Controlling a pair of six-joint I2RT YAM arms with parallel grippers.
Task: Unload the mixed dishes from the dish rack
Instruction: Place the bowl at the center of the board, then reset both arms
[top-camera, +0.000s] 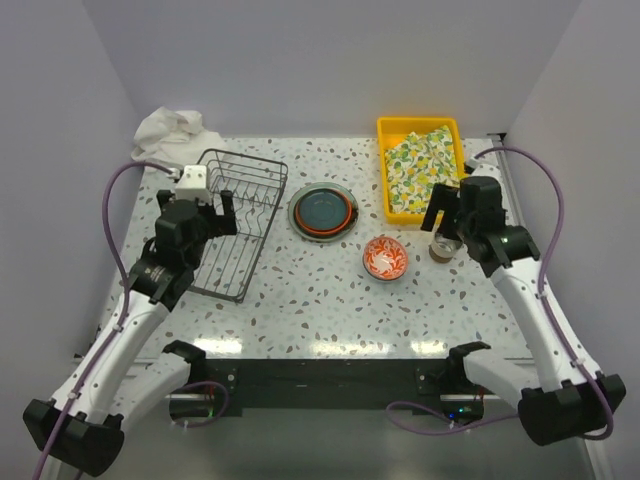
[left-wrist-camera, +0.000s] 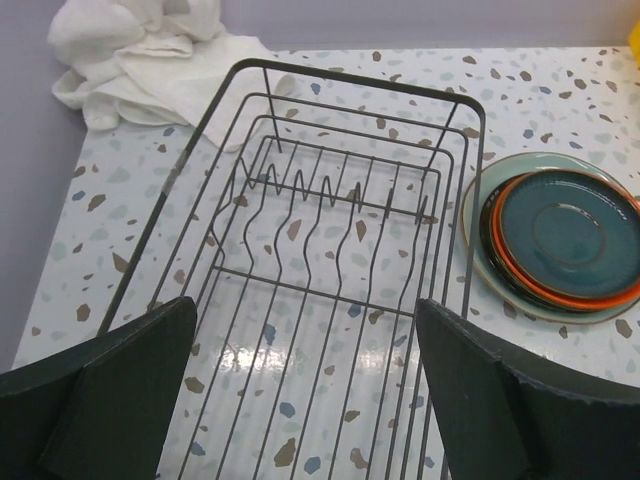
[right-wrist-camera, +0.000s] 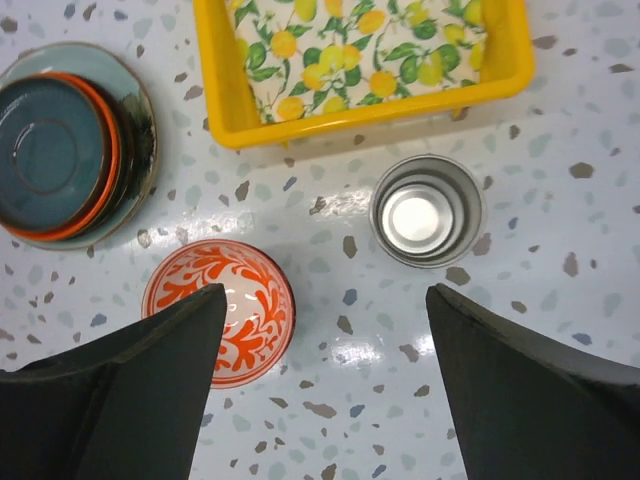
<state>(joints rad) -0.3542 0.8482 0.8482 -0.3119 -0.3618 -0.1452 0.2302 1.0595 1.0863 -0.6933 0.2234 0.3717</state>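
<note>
The dark wire dish rack (top-camera: 238, 222) (left-wrist-camera: 330, 230) lies at the left of the table with nothing in it. My left gripper (top-camera: 218, 220) (left-wrist-camera: 305, 400) hovers open over the rack's near end. A stack of plates (top-camera: 323, 212) (left-wrist-camera: 560, 235) (right-wrist-camera: 60, 150), teal on top over orange and pale green rims, rests on the table right of the rack. The red-white patterned bowl (top-camera: 385, 257) (right-wrist-camera: 235, 300) and a grey cup (top-camera: 443, 249) (right-wrist-camera: 425, 210) stand upright on the table. My right gripper (top-camera: 446, 226) (right-wrist-camera: 325, 390) hangs open above them, holding nothing.
A yellow tray (top-camera: 388, 170) (right-wrist-camera: 360, 115) with a lemon-print cloth sits at the back right, just behind the cup. A crumpled white cloth (top-camera: 170, 128) (left-wrist-camera: 140, 45) lies in the back left corner. Walls close in the table on three sides.
</note>
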